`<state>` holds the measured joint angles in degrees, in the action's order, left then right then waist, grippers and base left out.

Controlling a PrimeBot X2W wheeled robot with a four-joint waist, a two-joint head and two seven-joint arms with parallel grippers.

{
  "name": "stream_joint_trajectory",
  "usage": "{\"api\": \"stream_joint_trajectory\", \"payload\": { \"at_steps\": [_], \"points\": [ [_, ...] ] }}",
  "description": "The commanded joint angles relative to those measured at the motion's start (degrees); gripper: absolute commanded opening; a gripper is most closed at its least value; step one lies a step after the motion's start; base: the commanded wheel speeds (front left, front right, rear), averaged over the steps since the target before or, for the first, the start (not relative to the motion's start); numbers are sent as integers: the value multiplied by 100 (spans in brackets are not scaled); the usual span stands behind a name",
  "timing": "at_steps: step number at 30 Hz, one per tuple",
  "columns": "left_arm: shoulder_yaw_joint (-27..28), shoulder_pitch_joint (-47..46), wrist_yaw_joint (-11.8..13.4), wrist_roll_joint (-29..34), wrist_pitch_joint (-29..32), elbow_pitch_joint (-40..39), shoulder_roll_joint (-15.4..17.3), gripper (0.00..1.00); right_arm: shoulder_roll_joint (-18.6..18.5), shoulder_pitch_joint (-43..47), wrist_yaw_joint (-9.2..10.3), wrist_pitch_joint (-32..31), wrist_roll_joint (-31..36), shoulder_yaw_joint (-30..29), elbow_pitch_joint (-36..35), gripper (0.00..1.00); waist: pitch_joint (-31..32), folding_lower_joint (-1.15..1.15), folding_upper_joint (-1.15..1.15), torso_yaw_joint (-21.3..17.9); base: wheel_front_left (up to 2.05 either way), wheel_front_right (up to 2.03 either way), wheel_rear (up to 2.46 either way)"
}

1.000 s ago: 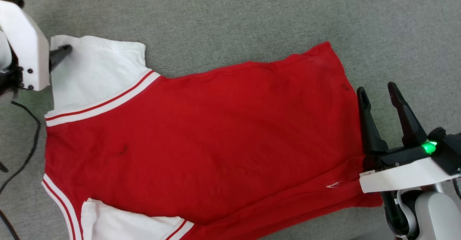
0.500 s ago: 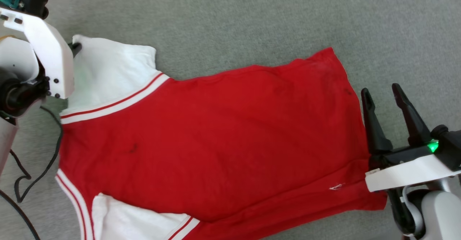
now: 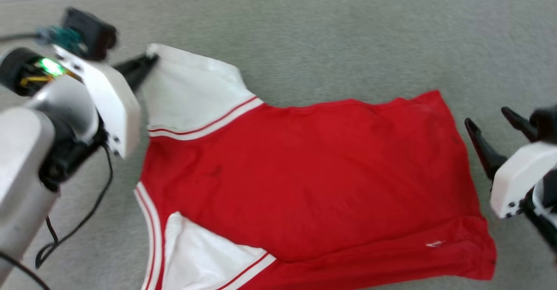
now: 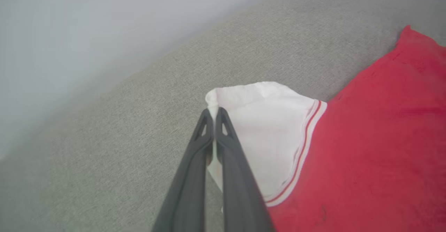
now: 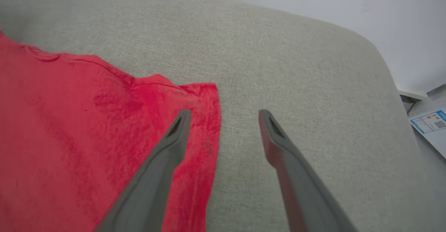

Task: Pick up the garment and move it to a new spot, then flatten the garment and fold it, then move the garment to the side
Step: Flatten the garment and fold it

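The garment (image 3: 304, 185) lies spread on the grey surface, plain red face up, with one white sleeve (image 3: 191, 89) at the far left and another at the near edge. My left gripper (image 3: 150, 59) is shut on the far sleeve's outer corner. In the left wrist view the left gripper (image 4: 213, 111) pinches white cloth (image 4: 264, 120) between its tips, beside the red body (image 4: 376, 138). My right gripper (image 3: 487, 118) stands open just right of the hem. The right wrist view shows the right gripper (image 5: 224, 113) open, its left finger over the garment's red corner (image 5: 69, 127), holding nothing.
A grey fabric surface (image 3: 348, 42) carries everything and ends at a pale wall at the back. A black cable (image 3: 87, 220) hangs from my left arm over the surface. In the right wrist view the surface's rounded edge drops off at the right, with a printed sheet (image 5: 430, 122) beyond.
My left gripper has shut on the corner of the far white sleeve. The head camera has moved, shifting the whole picture. My right gripper stays open by the hem.
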<state>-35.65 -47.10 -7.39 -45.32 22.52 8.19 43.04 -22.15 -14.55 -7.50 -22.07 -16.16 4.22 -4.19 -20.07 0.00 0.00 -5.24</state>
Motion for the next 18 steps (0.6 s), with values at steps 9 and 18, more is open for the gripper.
{"api": "stream_joint_trajectory", "payload": {
  "at_steps": [9, 18],
  "points": [
    [-127, 655, 170, 31, -567, -1556, 212, 0, -849, -1094, 3, -2432, -648, 395, 456, 100, -69, 0, 0, 801, 0, 0, 0],
    [-211, 1013, 339, 182, -884, -2267, 139, 0, -828, -1571, 2, -3394, -582, 148, 1321, 100, -291, 0, 0, 1307, 0, 0, 0]
  ]
}}
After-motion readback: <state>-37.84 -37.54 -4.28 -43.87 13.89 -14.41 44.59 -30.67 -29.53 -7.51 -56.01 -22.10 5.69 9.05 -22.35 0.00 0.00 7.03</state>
